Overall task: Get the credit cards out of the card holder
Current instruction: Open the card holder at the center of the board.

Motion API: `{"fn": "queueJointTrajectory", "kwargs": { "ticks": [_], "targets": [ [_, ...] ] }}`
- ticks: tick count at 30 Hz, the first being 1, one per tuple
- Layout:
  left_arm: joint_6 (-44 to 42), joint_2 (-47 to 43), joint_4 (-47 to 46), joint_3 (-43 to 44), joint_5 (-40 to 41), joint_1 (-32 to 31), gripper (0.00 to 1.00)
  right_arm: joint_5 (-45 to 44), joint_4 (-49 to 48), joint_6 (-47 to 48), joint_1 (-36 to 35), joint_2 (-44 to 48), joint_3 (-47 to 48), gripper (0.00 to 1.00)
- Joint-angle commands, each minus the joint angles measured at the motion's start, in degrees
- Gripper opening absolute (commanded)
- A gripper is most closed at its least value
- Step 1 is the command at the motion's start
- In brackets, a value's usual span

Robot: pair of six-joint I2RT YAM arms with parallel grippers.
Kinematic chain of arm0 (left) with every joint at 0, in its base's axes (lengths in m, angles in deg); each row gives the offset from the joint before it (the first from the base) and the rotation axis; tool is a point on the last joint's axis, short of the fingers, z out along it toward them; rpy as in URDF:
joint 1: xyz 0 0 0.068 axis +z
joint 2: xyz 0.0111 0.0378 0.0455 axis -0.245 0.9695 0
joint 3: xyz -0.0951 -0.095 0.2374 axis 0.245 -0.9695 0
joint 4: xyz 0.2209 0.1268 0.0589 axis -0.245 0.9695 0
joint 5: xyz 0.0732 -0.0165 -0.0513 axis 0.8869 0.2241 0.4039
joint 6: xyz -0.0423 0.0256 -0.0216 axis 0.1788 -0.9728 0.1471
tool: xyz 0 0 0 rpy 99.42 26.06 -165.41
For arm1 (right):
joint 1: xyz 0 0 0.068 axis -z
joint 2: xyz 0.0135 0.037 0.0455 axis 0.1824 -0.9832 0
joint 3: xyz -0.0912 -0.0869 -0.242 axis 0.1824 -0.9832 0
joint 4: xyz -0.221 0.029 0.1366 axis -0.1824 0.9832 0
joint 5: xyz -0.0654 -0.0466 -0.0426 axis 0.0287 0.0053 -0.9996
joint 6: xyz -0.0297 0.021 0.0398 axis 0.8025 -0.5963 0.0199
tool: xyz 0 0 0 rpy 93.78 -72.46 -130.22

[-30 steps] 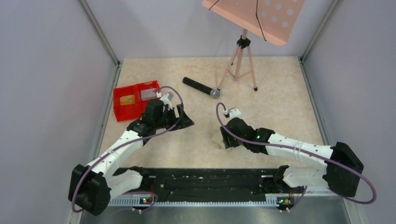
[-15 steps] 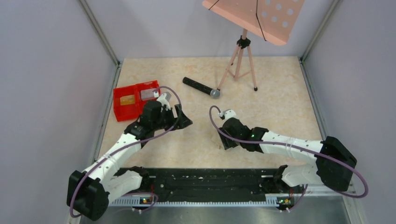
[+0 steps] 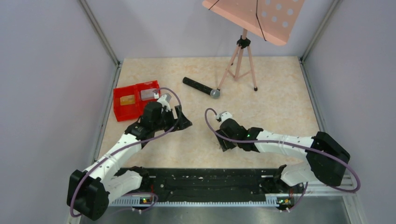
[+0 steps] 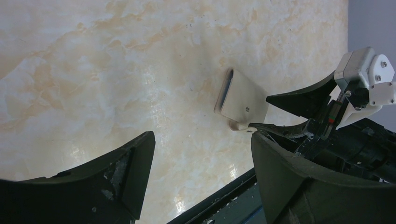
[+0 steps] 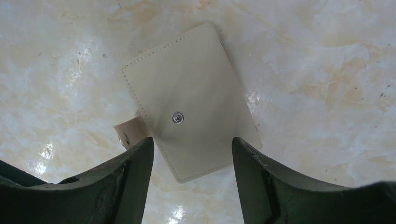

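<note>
Pale and cream-looking in the wrist views, the holder (image 5: 196, 93) lies shut and flat on the table (image 3: 280, 102), a glossy slab veined in beige like marble. It is a soft rectangle with rounded corners and a line of stitching round its edge. A small metal stud (image 5: 177, 117) sits near its middle, and a short tab (image 5: 127, 133) sticks out from one long side.

The right gripper (image 5: 192, 147) hovers low over the holder's near end with its dark, curved, scuffed fingers (image 5: 133, 179) parted about as wide as the holder, one at each long edge. It has hold of nothing. From the left wrist, one fingertip looks to be at or touching the tab, though the angle leaves that unsure. That view also shows a dark slot at the holder's open end, and I cannot tell whether a card is inside.

The left gripper (image 4: 203, 154) hangs wide open and empty above bare table, between the holder and the tray (image 3: 117, 112). That tray is red plastic with two compartments. A gold card (image 3: 127, 100) lies in the left one and a grey card (image 3: 148, 94) in the right.

Farther back lie a black microphone (image 3: 201, 87) with a silvery head and a pink tripod stand (image 3: 243, 56).
</note>
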Motion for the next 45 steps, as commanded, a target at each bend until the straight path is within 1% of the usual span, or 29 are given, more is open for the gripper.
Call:
{"fn": "queueJointTrajectory", "kwargs": {
  "ticks": [1,6,9,16,20,30,33,37,42,45],
  "targets": [
    [-0.31,0.20,-2.06,-0.34,0.35,-0.15,0.80,-0.21,-1.75,0.67,0.16,-0.90,0.53,0.63],
    [-0.30,0.43,-2.30,-0.86,0.44,-0.16,0.80,-1.47,-1.39,1.42,-0.61,-1.80,0.35,0.67],
    [-0.24,0.86,-2.56,-0.71,0.36,-0.14,0.80,-3.28,-0.54,1.33,-1.00,-3.02,0.85,0.67],
    [-0.33,1.33,-2.89,-0.68,0.36,-0.14,0.80,-2.77,-1.25,1.50,-1.79,-4.11,0.96,0.68],
    [-0.22,2.05,-3.12,-0.72,0.04,-0.16,0.80,-2.50,-1.92,1.71,-1.87,-2.93,0.51,0.73],
    [0.07,2.92,-3.71,-0.07,-0.38,-0.15,0.80,-3.98,-1.40,2.27,-1.87,-3.75,0.46,0.74],
    [0.28,3.17,-3.87,-0.22,-0.69,-0.15,0.80,-4.16,-1.42,1.97,-1.92,-4.37,0.67,0.73],
    [0.92,3.42,-4.43,-0.51,-1.37,-0.16,0.80,-3.93,-0.79,0.90,-1.92,-4.84,1.66,0.69],
    [2.06,3.48,-5.39,-1.24,-1.92,-0.16,0.79,-0.68,-2.77,-0.22,-1.88,-4.12,1.53,0.62],
    [2.53,3.38,-5.96,-1.87,-2.41,-0.16,0.79,1.12,-5.17,-1.63,-1.90,-2.80,0.72,0.60]
  ]
}}
